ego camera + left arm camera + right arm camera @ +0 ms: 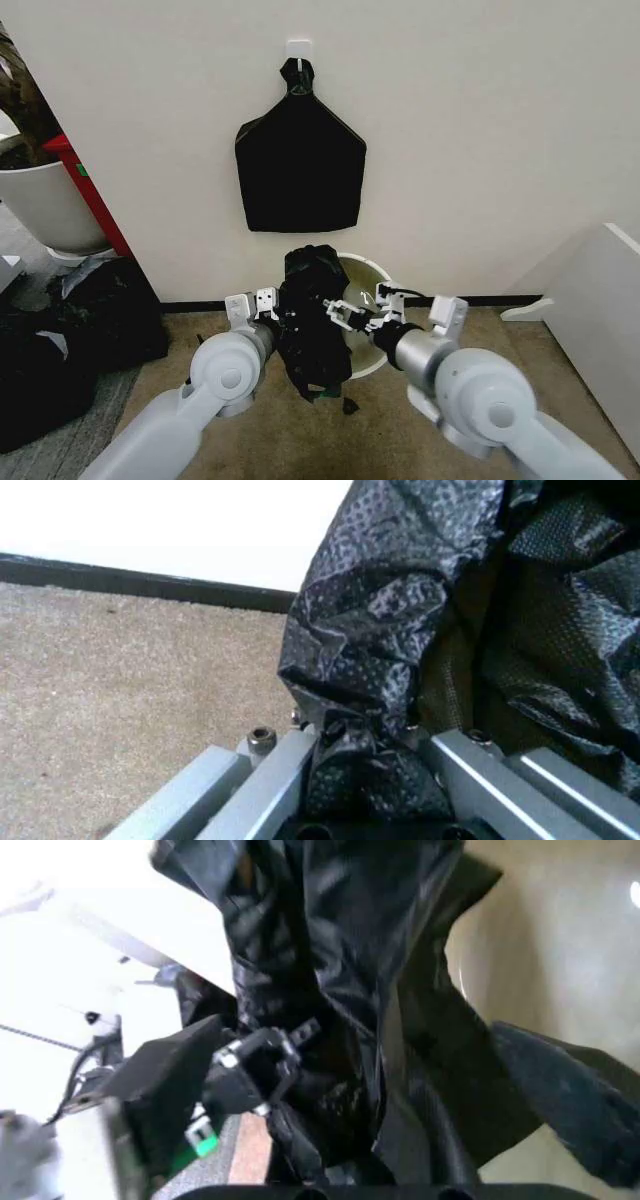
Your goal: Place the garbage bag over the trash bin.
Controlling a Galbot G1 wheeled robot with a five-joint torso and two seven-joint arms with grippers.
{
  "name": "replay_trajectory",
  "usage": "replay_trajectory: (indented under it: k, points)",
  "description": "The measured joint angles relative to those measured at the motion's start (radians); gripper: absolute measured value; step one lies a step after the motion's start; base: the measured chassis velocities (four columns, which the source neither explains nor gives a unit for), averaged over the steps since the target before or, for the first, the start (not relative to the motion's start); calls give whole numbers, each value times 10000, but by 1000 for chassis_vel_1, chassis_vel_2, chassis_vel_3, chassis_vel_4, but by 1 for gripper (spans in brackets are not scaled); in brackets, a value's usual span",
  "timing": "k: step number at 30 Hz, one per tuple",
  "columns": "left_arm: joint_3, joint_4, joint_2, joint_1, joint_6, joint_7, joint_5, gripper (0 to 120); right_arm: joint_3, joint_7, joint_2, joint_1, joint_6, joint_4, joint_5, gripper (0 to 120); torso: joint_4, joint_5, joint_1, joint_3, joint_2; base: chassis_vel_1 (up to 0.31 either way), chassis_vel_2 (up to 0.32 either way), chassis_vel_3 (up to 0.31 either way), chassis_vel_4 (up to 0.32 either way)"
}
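Head view: the garbage bag [312,320] hangs as a crumpled black bundle between the two arms, in front of the trash bin [372,290], a white bucket standing on the carpet against the wall. The bag's bulk covers the bin's left rim, and its lower end droops toward the carpet [520,370]. The left end effector [268,308] meets the bag on its left edge, and the right end effector [350,312] meets it on the right, over the bin's mouth. On the wall above, a flat black bag with a knotted top [300,165] hangs from a white hook [298,46]. To the left stand a white planter pot [40,205] and bulky black sacks [70,340]; a white panel [600,310] stands to the right.

Left wrist view: the grey fingers [270,780] of the left end effector are closed in on a gathered fold of the garbage bag's textured film, pinched between them. Tan carpet and a black baseboard [140,581] lie beyond.

Right wrist view: the glossy bag film [330,990] drapes directly before the right end effector, with the bin's pale inner wall [560,952] behind it. The film appears to run down between the right end effector's fingers, but they are wide open and not gripping it. The left end effector [250,1069] shows farther off, against the bag.
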State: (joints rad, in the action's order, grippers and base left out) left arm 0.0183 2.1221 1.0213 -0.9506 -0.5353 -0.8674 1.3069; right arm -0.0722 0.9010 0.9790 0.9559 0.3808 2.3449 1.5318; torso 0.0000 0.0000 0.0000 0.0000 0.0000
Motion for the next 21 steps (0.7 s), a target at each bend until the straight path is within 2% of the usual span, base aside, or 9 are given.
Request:
replay_trajectory:
  k: [6, 11, 17, 19, 21]
  points:
    - [71, -8, 70, 68, 1, 29, -12, 0, -443, 365, 383, -458, -130, -442, -16, 99, 0, -1, 0, 0, 0, 0, 0, 0, 0]
    - [90, -32, 71, 154, 4, 49, -11, 0, -640, 642, 647, -954, -279, -935, -18, 93, 1, 0, 0, 1, 0, 0, 0, 0, 0]
    - [102, -147, 86, 263, 62, 129, -6, 0, -591, 746, 692, -1017, -732, -1062, 408, 68, 0, 1, 0, 1, 0, 0, 0, 0, 0]
    - [111, -174, 96, 282, 85, 146, -8, 0, -582, 718, 691, -1012, -750, -1103, 397, 65, 0, 0, 0, 0, 0, 0, 0, 0, 0]
    - [129, -227, 111, 325, 135, 173, -14, 0, -712, 673, 685, -1011, -818, -1252, -57, 54, -1, 0, 0, 0, 0, 0, 0, 0, 0]
